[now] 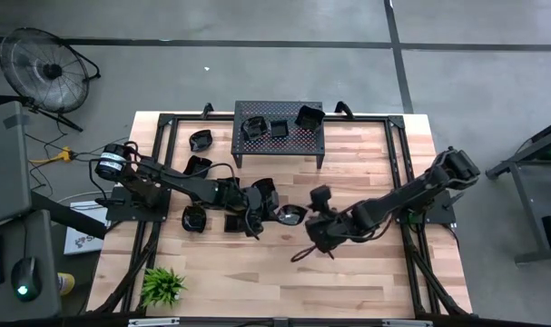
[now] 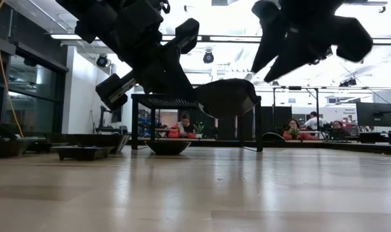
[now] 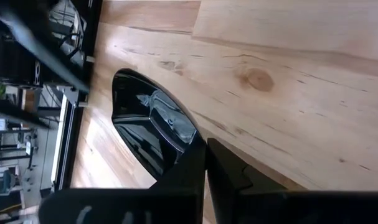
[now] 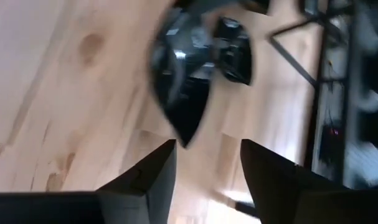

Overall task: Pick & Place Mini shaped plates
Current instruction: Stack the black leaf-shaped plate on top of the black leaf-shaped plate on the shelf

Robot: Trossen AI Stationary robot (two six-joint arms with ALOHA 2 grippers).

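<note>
L gripper (image 1: 273,214) jaws pinch plate (image 1: 291,213) aloft – R gripper (image 1: 319,211) jaws spread.

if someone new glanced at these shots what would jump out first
The left end effector holds a glossy black plate in the air above the table's middle, and the right end effector faces it, open. Behind them, a black perforated stand at the table's far edge carries three more dishes.

Glossy black mini shaped plates (image 1: 202,140) lie scattered, one plate (image 1: 293,213) lifted.
</note>
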